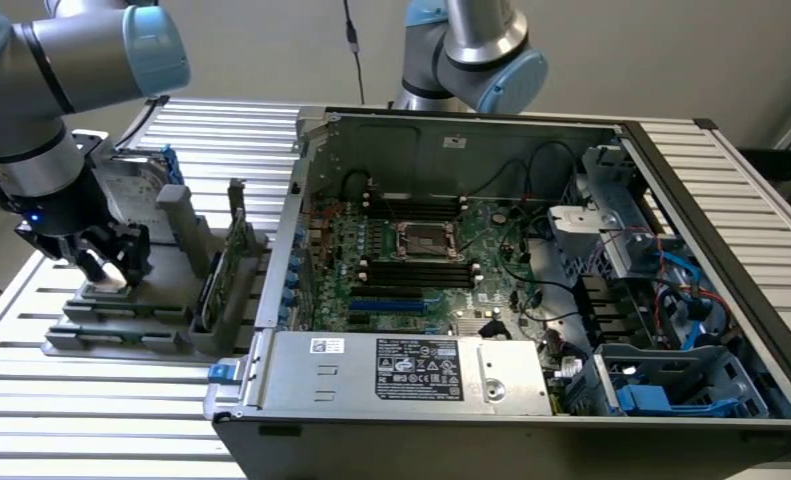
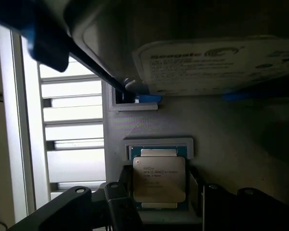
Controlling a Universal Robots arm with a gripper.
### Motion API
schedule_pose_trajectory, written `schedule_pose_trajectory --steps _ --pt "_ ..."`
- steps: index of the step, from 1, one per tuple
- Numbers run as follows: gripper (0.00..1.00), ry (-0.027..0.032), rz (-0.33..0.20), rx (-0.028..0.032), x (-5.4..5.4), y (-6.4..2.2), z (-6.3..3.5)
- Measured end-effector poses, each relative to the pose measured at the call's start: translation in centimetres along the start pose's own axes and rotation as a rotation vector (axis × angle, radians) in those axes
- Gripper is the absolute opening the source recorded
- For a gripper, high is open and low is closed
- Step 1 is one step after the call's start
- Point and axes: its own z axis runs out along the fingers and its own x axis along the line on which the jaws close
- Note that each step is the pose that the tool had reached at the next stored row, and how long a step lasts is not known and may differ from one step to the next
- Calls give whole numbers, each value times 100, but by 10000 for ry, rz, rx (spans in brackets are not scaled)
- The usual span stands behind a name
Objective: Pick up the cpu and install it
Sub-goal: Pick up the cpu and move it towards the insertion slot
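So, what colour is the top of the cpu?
The cpu top is silvery-grey, best seen in the wrist view.

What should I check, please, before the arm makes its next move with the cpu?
1. Pincer straddles the cpu, one finger each side: ok.
2. Grip closed on cpu: ok.
3. Cpu lying flat in the grey holder: ok.
4. Hard drive apart from cpu: ok.
5. Computer case open above the socket: ok.
6. Socket empty and unlatched: cannot tell.
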Motion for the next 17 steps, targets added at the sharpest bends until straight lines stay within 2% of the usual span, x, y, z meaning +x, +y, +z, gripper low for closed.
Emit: schedule_pose_trajectory --steps 10,13,17 --pt "55 13 8 -173 9 2 -60" --pt "55 16 9 -217 16 5 -137" --pt "55 18 9 -235 22 12 -296"
